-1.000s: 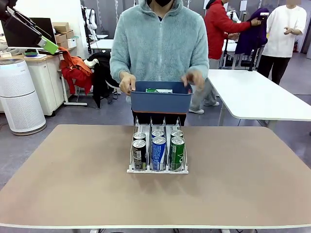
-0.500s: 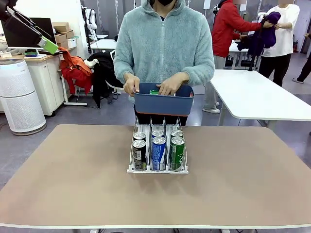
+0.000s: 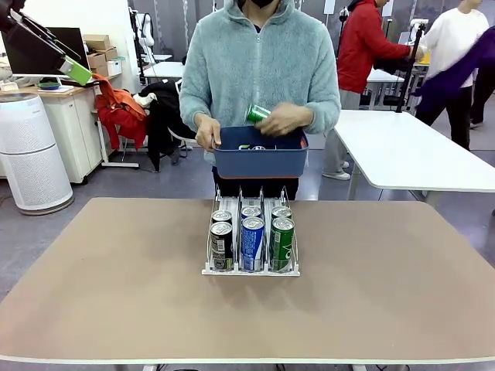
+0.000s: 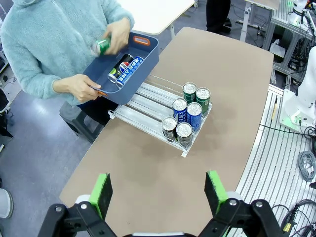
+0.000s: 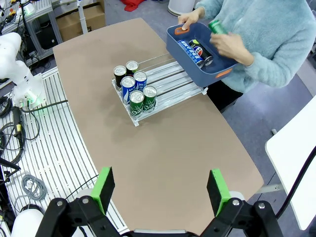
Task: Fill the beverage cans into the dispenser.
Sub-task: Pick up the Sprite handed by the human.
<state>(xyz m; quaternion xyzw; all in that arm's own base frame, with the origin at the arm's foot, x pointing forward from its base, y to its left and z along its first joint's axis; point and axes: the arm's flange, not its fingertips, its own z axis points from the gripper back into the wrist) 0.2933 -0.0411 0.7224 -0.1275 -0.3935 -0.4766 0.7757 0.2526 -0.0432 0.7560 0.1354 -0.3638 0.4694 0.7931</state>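
Observation:
The dispenser [image 3: 250, 271] stands mid-table with several beverage cans [image 3: 252, 243] at its near end: black, blue and green, in two rows of three. Behind it a person holds a blue tub [image 3: 259, 162] with one hand and lifts a green can [image 3: 257, 114] above it with the other. More cans lie in the tub [image 4: 124, 68]. My left gripper [image 4: 158, 192] is open, high above the table's left side, far from the dispenser [image 4: 143, 101]. High up as well, my right gripper [image 5: 160, 190] is open over the table edge, away from the dispenser [image 5: 173, 79].
The brown table [image 3: 116, 294] is bare around the rack. A white air purifier [image 3: 31, 151] and a desk stand off to the left, a white table [image 3: 410, 151] to the right. Other people move in the background.
The person's hand reached into the blue tub and came up holding a green can. Neither gripper's opening changed.

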